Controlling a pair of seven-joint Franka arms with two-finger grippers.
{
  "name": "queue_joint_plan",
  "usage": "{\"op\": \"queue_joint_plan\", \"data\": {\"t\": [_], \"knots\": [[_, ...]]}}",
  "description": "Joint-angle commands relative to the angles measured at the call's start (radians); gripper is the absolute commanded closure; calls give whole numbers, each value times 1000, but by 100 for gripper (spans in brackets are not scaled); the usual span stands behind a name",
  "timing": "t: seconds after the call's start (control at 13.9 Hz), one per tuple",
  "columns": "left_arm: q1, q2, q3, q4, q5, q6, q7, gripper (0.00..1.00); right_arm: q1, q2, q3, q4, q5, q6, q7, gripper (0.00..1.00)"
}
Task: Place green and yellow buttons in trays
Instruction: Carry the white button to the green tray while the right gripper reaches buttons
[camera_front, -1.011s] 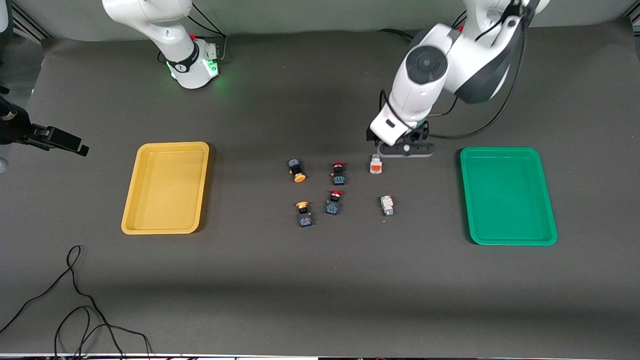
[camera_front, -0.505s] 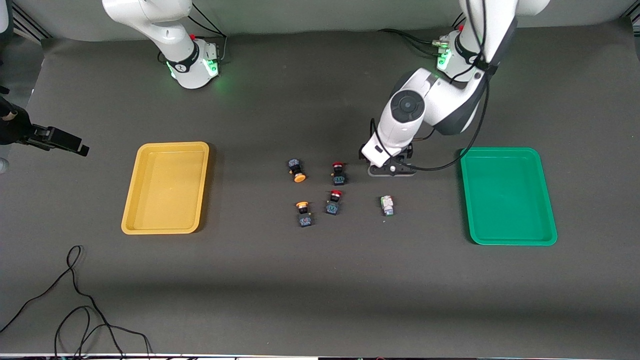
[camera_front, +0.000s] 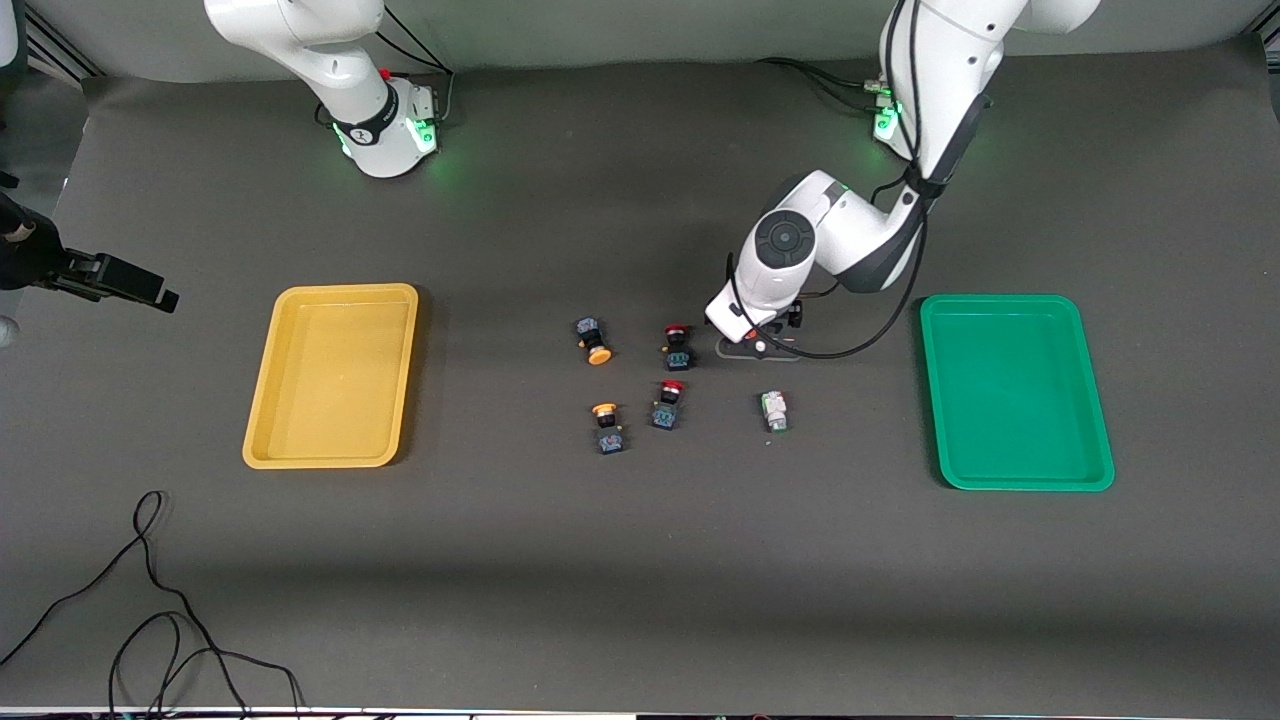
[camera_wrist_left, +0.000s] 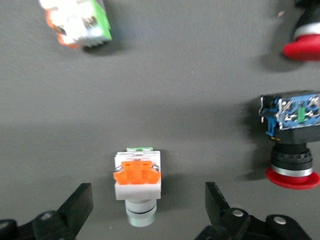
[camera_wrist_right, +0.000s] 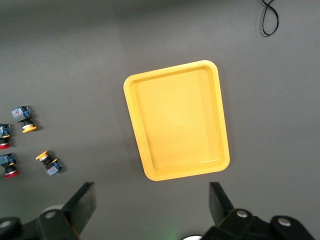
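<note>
The white button with the orange square (camera_wrist_left: 137, 186) lies on the table between the wide-open fingers (camera_wrist_left: 75, 207) of the left gripper (camera_front: 757, 345), touching neither. You should lower straight and close on its white body, not on the round cap. A red-capped button (camera_wrist_left: 292, 137) lies just beside one finger, so keep that finger clear of it. The green-tinted button (camera_wrist_left: 77, 22) is farther off. The right gripper (camera_wrist_right: 150, 210) waits, also wide open, high over the table near the yellow tray (camera_wrist_right: 176, 119).

Left claw (camera_wrist_left: 147, 207) lower, around orange-square button (camera_wrist_left: 137, 182)
</note>
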Motion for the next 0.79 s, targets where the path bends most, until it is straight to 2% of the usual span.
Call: {"op": "queue_joint_plan", "data": {"t": [0.0, 0.14, 0.36, 0.51, 0.58, 0.72], "knots": [[-22, 8, 13, -13, 27, 33, -27, 1, 6, 3, -5, 9, 10, -8, -8, 0], [-21, 19, 15, -13, 35, 36, -29, 8, 6, 3, -5, 9, 10, -10, -8, 0], [-13, 17, 16, -13, 35, 33, -29, 52, 6, 3, -4, 8, 10, -13, -8, 0], [-10, 11, 18, -12, 35, 19, -29, 71, 6, 3, -4, 5, 11, -12, -8, 0], [-7, 7, 18, -10, 35, 13, -29, 75, 6, 2, -4, 2, 11, -13, -11, 0], [22, -19, 16, 6, 35, 4, -29, 75, 6, 3, -7, 0, 11, -12, -12, 0]]}}
